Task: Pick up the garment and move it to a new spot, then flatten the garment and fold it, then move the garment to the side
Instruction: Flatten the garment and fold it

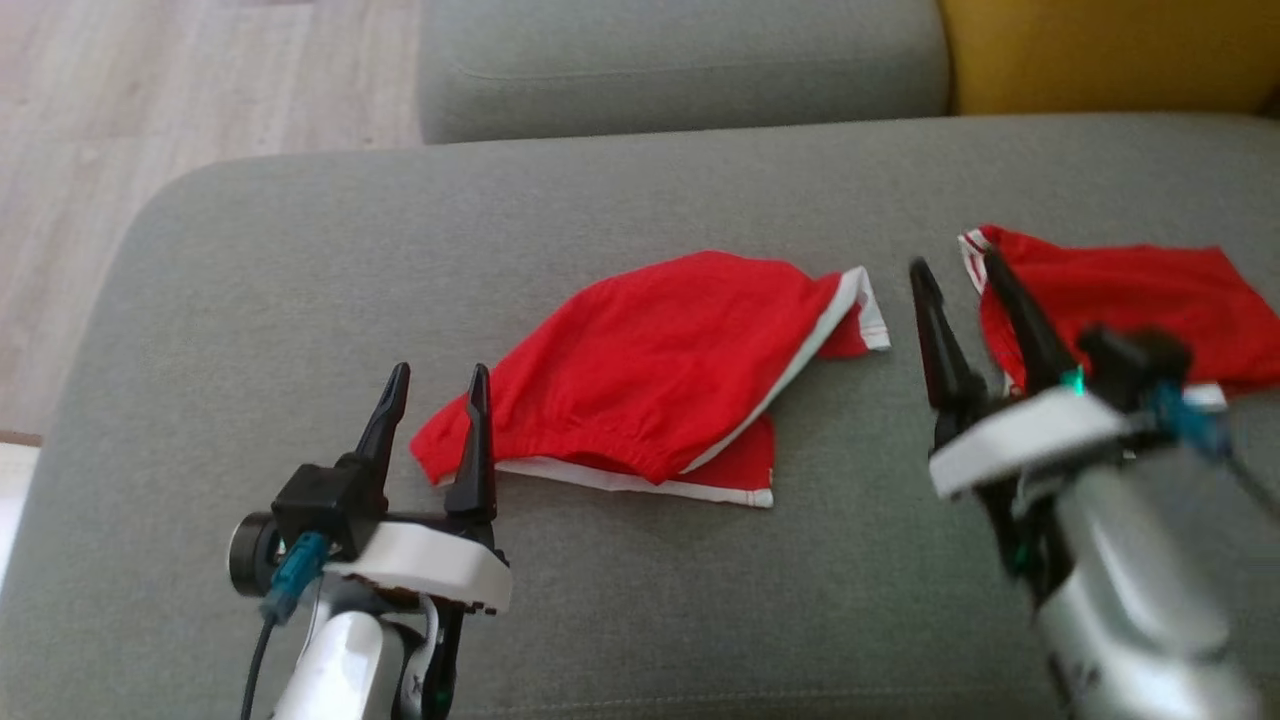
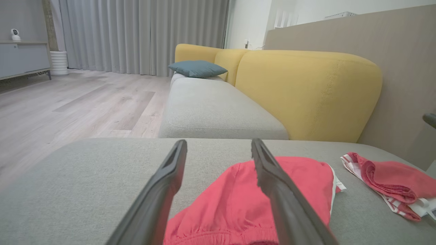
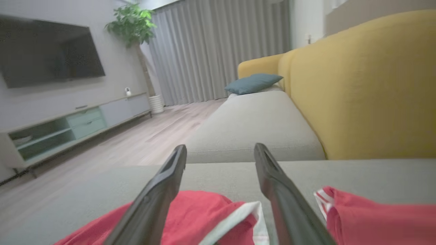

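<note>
Red garment [image 1: 660,380] crumpled mid grey sofa seat [image 1: 300,300], left gripper [image 1: 440,372] at its 9 o'clock edge, fingers spread, empty, right gripper [image 1: 955,262] at 2 o'clock, spread, empty, before second red garment [image 1: 1130,300]

A red garment [image 1: 660,380] lies crumpled on the grey sofa [image 1: 250,300]. The left pincer [image 1: 440,372] hangs spread at its 8 o'clock. The right pincer [image 1: 955,262], also spread, is at 3 o'clock, before a second red garment [image 1: 1130,290].

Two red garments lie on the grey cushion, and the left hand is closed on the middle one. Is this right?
Not quite: the head view shows the left hand open, gripping nothing. The middle garment and the right garment lie on the grey cushion.
</note>
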### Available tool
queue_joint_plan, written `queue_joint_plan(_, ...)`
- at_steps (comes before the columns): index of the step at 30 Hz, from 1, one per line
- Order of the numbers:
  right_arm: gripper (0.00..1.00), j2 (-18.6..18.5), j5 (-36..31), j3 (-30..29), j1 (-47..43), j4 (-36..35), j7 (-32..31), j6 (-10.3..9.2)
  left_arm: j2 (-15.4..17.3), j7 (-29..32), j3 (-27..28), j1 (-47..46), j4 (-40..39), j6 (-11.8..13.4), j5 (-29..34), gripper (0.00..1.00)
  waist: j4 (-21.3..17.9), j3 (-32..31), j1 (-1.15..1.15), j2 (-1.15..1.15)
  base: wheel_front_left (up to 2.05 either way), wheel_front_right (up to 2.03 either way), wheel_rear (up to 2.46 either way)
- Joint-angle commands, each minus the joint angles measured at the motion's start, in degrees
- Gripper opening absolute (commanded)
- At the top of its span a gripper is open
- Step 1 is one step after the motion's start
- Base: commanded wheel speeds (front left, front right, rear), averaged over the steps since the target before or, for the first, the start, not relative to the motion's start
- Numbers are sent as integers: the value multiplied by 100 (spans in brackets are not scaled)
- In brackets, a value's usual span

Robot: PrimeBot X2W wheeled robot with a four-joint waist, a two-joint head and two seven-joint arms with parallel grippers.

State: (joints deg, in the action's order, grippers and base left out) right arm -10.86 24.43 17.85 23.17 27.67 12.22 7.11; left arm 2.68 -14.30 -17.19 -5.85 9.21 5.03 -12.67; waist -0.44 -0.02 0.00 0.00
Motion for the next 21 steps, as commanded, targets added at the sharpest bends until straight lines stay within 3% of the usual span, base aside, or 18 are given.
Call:
queue_joint_plan(1,100,317,-234,-222,-264,-447,100,37,20,-70,234,-183,-229,-4,-3,100,-100,85,0,0,0,0,0)
queue_joint_plan(5,100,678,-725,-707,-1090,-1047,28,37,20,-70,223,-155,-207,-51,27,100,-164,165,0,0,0,0,0)
queue_joint_plan(10,100,790,-941,-820,-1650,-1541,-136,37,20,-70,243,-164,-185,-112,69,100,-185,238,0,0,0,0,0)
queue_joint_plan(21,100,797,-573,-823,-1579,-1708,-469,37,20,-70,162,-303,-135,-189,108,100,62,403,0,0,0,0,0)
